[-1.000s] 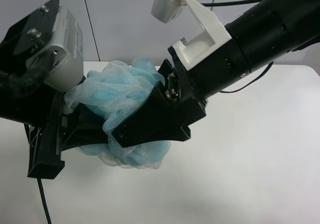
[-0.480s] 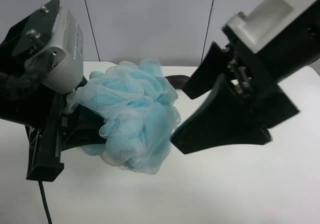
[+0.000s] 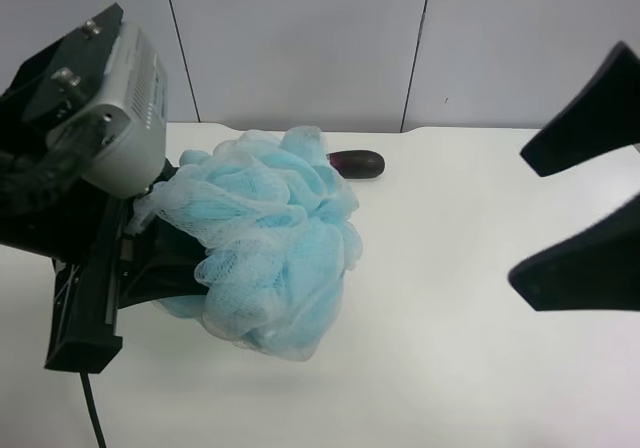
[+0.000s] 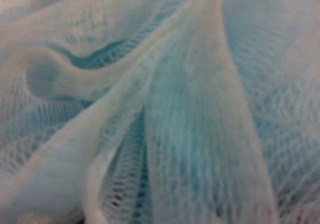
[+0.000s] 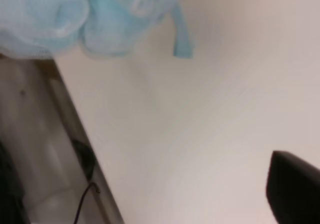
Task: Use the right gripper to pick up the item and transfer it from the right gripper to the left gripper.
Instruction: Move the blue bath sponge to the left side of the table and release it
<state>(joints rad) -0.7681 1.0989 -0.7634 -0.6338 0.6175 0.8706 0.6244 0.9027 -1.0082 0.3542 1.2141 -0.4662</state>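
White counter (image 3: 450,368), grey panel wall behind. The bath pouf (image 3: 270,248) hangs off the counter in the left claw (image 3: 165,263), which is clamped on it, tips buried in mesh. Right claw (image 3: 530,213) is spread wide, empty, well apart. Pouf is a light-blue ruffled net ball with pale edges. Likely featherlight, squashy and springy; grip deep through the core, not the loose frills.

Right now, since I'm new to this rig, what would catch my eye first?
A fluffy light-blue bath pouf is held over the white table, clamped in the left pincer. The right pincer stands open and apart from it. A dark object lies on the table behind the pouf.
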